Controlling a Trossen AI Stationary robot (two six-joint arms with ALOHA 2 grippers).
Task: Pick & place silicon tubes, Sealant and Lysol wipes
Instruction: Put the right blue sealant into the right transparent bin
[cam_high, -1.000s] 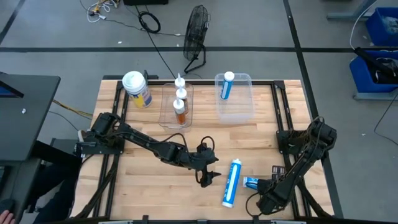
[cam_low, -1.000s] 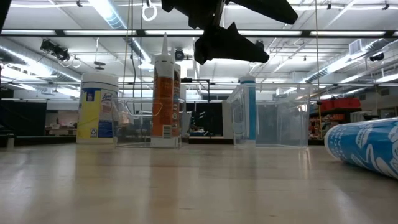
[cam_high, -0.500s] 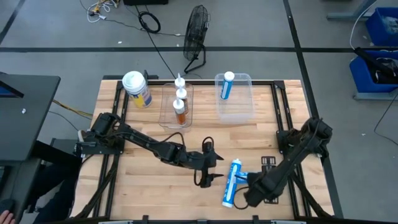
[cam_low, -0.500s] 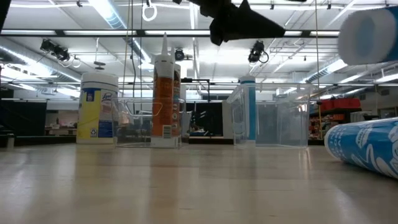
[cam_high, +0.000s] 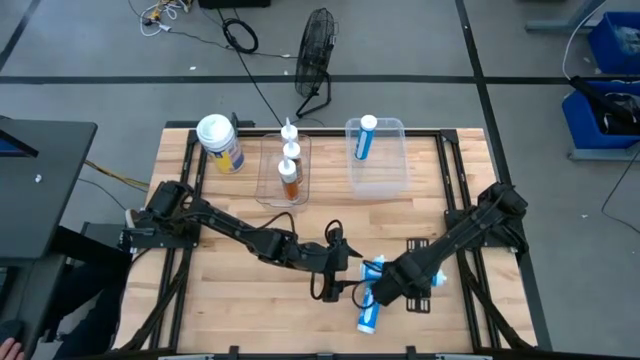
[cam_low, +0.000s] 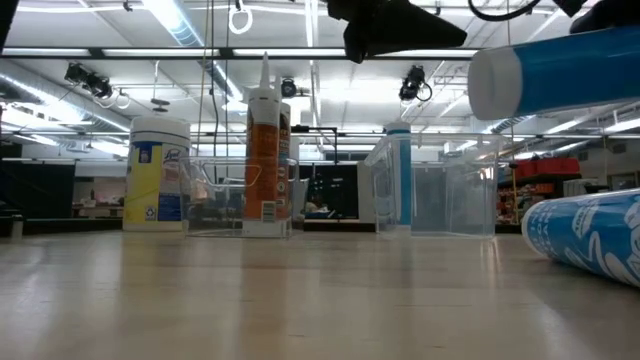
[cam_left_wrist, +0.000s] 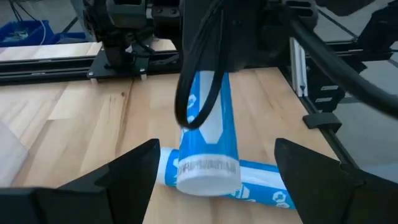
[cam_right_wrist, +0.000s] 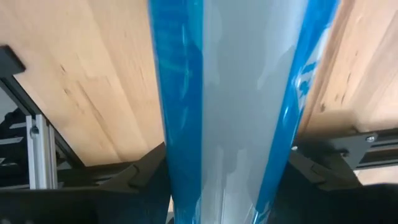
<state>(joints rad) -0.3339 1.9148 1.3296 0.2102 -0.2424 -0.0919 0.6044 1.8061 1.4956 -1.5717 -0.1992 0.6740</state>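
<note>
My right gripper (cam_high: 392, 287) is clamped on a blue tube (cam_low: 555, 72), and that tube is now off the bench; a second ago it lay near the front edge, right of the middle, and half a second ago only its white end had come up into the low view; now it hangs level there, well above the wood. The second tube (cam_high: 371, 306) lies on the bench under and just in front of the lifted one; the left wrist view shows the two crossing, one above the other, though I cannot tell if they touch. My left gripper (cam_high: 333, 283) hovers just left of them, fingers spread wide and holding nothing; it has edged toward the tubes over the last second.

So the pick looks done, and I judge handing the tube to my open left gripper comes next; a third tube (cam_high: 365, 138) stands in the right bin at the back already. The sealant (cam_high: 289, 172) is upright in the left bin (cam_high: 268, 185); the Lysol wipes (cam_high: 221, 143) stand by the back left corner, outside both bins, so I reckon they are yet to be placed.
</note>
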